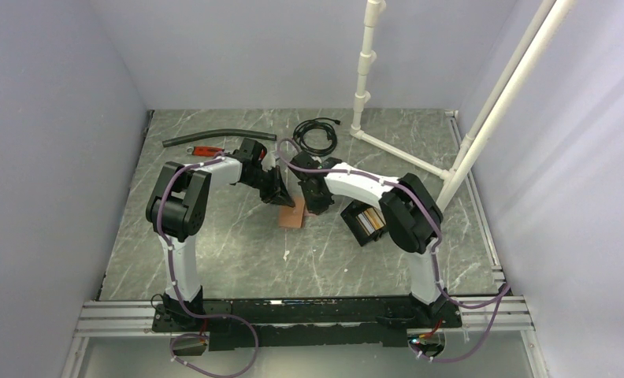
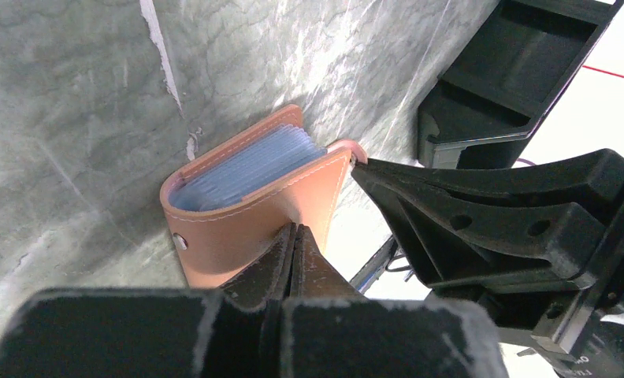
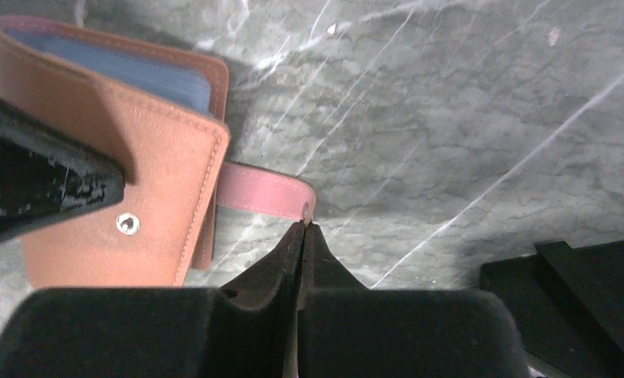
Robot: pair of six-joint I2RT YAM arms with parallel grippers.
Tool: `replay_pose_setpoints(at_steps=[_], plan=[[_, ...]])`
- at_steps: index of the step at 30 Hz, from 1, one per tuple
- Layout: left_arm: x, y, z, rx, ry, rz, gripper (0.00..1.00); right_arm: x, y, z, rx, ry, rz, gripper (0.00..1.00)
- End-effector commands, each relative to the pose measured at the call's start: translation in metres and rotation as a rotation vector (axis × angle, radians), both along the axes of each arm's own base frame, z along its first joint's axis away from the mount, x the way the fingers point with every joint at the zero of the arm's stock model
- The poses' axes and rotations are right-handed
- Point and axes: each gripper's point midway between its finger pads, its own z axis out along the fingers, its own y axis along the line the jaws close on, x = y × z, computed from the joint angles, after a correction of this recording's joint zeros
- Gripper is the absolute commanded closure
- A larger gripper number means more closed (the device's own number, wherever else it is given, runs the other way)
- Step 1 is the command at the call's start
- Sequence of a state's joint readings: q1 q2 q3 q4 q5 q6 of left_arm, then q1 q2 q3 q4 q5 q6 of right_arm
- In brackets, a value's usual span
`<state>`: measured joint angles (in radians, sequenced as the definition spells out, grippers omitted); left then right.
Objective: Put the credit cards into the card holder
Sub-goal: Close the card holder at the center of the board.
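The wallet (image 3: 120,197) looked only half open, with clear bluish sleeves inside. The right fingers (image 3: 302,230) pinched its strap (image 3: 261,193). The shut left fingers (image 2: 293,240) pressed its cover. The black tray of cards sat to its right.

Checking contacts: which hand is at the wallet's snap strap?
The right hand, shut, with its tip at the end of the snap strap; the left hand, also shut, meets the leather wallet on its flat cover.

The cards' container (image 1: 353,228) is a black, shallow rectangular tray with raised walls. It lies flat on the surface (image 1: 238,252), right of centre, turned diagonally. The credit cards (image 1: 371,220) show as gold and brown strips inside it, partly hidden, so their number cannot be told.
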<state>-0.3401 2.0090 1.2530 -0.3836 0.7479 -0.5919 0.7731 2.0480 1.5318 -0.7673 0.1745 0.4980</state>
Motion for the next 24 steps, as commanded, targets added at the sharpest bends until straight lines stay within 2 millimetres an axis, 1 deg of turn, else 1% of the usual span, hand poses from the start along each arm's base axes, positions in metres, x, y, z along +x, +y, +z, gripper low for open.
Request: replay_pose_setpoints(at_steps=[1,3,4,5,8,12,17,19,22,24], plan=[[-0.006,0.007,-0.022,0.082,0.005,0.005,1.00,0.007,0.023,0.037,0.268,-0.062,0.044,1.00],[-0.006,0.007,-0.022,0.083,0.007,0.005,1.00,0.010,0.032,0.053,0.417,-0.070,0.046,1.00],[-0.006,0.007,-0.023,0.084,0.008,0.004,1.00,0.008,0.034,0.053,0.461,-0.061,0.050,1.00],[-0.006,0.006,-0.023,0.083,0.008,0.004,1.00,0.012,0.033,0.059,0.508,-0.065,0.039,1.00],[-0.007,0.006,-0.023,0.083,0.008,0.002,1.00,0.013,0.035,0.065,0.640,-0.044,0.016,1.00],[-0.007,0.005,-0.022,0.081,0.007,0.001,1.00,0.014,0.033,0.069,0.755,-0.007,0.009,1.00],[-0.007,0.005,-0.022,0.079,0.008,0.000,1.00,0.012,0.029,0.065,0.776,0.028,0.009,1.00],[-0.007,0.005,-0.021,0.079,0.006,0.000,1.00,0.012,0.025,0.061,0.733,0.034,0.006,1.00],[-0.007,0.004,-0.021,0.076,0.005,-0.002,1.00,0.011,0.018,0.056,0.694,0.030,0.007,0.85],[-0.007,0.004,-0.021,0.077,0.004,-0.002,1.00,0.010,0.017,0.053,0.681,0.045,0.011,0.79]])
